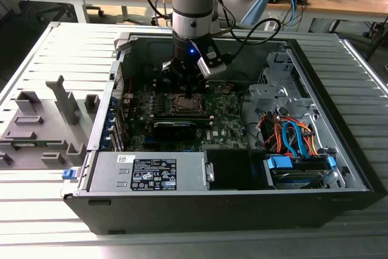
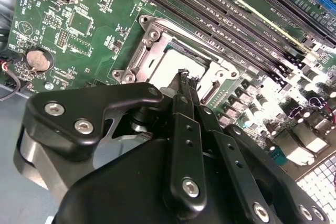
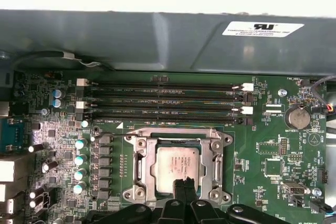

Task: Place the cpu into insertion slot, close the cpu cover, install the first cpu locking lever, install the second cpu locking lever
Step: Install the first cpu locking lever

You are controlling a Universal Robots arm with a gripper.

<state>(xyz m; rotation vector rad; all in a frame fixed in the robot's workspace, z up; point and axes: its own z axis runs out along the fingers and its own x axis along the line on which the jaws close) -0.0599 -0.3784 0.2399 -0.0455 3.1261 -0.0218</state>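
As the cpu lies flat in the insertion slot, its dull silver top shows through the cut-out of the cpu cover, which lies down flat around it (looks closed; in the second wrist view the chip is washed out bright).

The gripper hangs right over the cpu's edge farthest from the memory slots. Its fingers are drawn narrow, tips almost together, with nothing seen between them. Whether the tips touch the chip I cannot tell. In the second wrist view the gripper points down at the same edge of the socket, with the cover's frame beside it.

Around the socket is the green motherboard. The four long black memory slots run parallel just beyond one side of the cover. A round coin battery sits well apart from the socket on the board.

In the exterior view the gripper reaches straight down into the open computer case. A labelled silver box lies along the case's near wall. Orange and blue cables fill its side toward the exterior view's right. The case lies on the ribbed table, from the middle toward the exterior view's right. Grey fixtures stand near the table's edge at the exterior view's left (apart from the case).
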